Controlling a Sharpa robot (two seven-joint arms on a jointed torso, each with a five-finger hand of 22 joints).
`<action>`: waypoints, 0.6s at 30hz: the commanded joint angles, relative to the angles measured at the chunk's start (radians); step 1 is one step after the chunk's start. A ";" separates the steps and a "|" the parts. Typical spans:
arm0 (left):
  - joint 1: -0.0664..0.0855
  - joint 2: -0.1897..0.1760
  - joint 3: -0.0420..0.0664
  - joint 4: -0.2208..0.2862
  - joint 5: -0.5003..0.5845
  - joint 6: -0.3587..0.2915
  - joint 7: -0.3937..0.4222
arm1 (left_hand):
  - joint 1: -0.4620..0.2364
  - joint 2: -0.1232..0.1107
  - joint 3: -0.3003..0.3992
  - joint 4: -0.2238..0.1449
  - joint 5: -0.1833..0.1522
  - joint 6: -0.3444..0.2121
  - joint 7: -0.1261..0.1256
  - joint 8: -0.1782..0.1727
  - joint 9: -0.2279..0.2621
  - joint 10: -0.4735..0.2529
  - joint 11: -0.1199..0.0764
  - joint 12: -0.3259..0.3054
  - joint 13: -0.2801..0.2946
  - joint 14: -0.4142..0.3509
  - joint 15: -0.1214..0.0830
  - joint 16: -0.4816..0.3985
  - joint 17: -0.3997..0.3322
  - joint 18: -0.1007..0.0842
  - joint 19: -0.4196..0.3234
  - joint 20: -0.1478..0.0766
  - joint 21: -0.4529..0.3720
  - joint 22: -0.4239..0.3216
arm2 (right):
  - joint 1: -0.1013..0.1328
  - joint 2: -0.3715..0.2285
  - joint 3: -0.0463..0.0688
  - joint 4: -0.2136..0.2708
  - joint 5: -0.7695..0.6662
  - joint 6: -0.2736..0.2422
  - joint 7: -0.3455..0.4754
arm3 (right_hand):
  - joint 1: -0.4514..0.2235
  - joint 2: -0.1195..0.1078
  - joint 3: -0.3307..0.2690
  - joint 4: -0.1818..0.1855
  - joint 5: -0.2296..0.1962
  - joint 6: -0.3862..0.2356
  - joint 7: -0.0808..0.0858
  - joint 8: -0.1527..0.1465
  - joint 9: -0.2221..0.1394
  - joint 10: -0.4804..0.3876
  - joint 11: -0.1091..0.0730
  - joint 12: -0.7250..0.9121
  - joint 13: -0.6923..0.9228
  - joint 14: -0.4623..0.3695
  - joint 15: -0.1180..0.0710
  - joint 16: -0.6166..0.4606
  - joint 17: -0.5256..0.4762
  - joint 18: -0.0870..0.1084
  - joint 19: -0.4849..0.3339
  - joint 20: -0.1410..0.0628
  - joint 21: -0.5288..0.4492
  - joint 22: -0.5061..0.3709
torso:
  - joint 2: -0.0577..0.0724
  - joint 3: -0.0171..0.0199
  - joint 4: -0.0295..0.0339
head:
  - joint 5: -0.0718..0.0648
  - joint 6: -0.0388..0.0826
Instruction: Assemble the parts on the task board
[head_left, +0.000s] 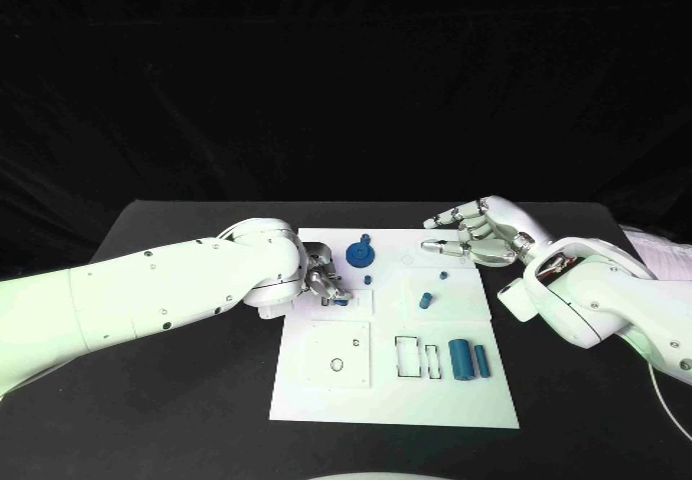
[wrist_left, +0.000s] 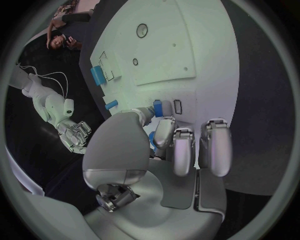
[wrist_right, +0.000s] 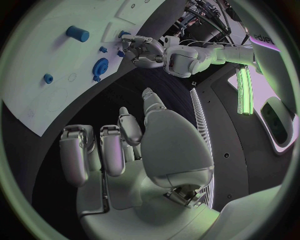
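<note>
Right now the left hand (head_left: 323, 282) sits over the far left part of the white board (head_left: 325, 395), fingers bunched around a small blue peg (head_left: 338, 297) — the left wrist view shows that blue piece (wrist_left: 159, 107) pinched at the fingertips, just above the board's surface beside a small slot. The right hand (head_left: 476, 238) hovers past the board's far right corner, over the black table (head_left: 173, 400), fingers apart and loosely curved with nothing in them.

On the board itself, a round blue disc (head_left: 359, 253) with a knob lies at the far edge, just beside the left hand. A short blue peg (head_left: 427, 299) stands near the middle, with two tinier blue bits close by. Nearer the robot, on the right side, a larger blue cylinder (head_left: 462, 359) lies next to a thin blue bar (head_left: 480, 362), both alongside two outlined rectangular slots (head_left: 418, 357).
</note>
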 joint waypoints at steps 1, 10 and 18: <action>-0.004 0.007 -0.003 -0.004 -0.004 0.038 -0.032 | 0.001 -0.004 0.163 -0.167 0.000 0.002 -0.007 0.004 0.001 0.010 -0.001 -0.005 0.001 0.107 0.007 0.003 0.263 -0.018 0.021 0.001 0.003 0.121 | -0.001 0.002 0.000 0.000 -0.010 0.013 0.002 | 0.003 0.008 -0.004 0.000 0.003 0.005 -0.001 0.002 0.001 -0.001 -0.005 0.004 -0.001 0.065 -0.003 -0.006 0.081 0.017 -0.001 -0.003 -0.005 0.112 | 0.000 0.0010 0.0003 | 0.001 -0.001; -0.004 0.024 -0.003 -0.026 -0.002 0.075 -0.040 | -0.047 0.007 0.149 -0.145 -0.005 0.018 -0.011 0.006 0.006 0.014 -0.003 -0.005 0.000 0.107 0.007 0.003 0.263 -0.018 0.019 0.002 0.000 0.119 | -0.002 0.004 0.000 0.003 -0.010 0.014 0.003 | 0.003 0.008 -0.004 0.000 0.003 0.005 -0.001 0.002 0.001 -0.001 -0.005 0.004 -0.001 0.065 -0.003 -0.006 0.081 0.017 -0.001 -0.003 -0.005 0.112 | 0.000 0.0029 -0.0009 | 0.002 -0.003; -0.004 0.047 -0.005 -0.054 0.004 0.094 -0.043 | -0.106 0.004 0.094 -0.121 -0.007 0.033 -0.018 0.004 0.009 0.016 -0.008 -0.003 0.003 0.107 0.002 0.003 0.263 -0.018 0.021 -0.001 0.001 0.123 | -0.003 0.003 0.000 0.011 -0.010 0.016 0.005 | 0.002 0.010 -0.006 0.001 0.005 0.006 -0.001 0.003 0.001 -0.002 -0.005 0.003 -0.002 0.065 -0.003 -0.006 0.079 0.017 -0.002 -0.003 -0.005 0.111 | 0.000 0.0022 -0.0022 | 0.001 -0.003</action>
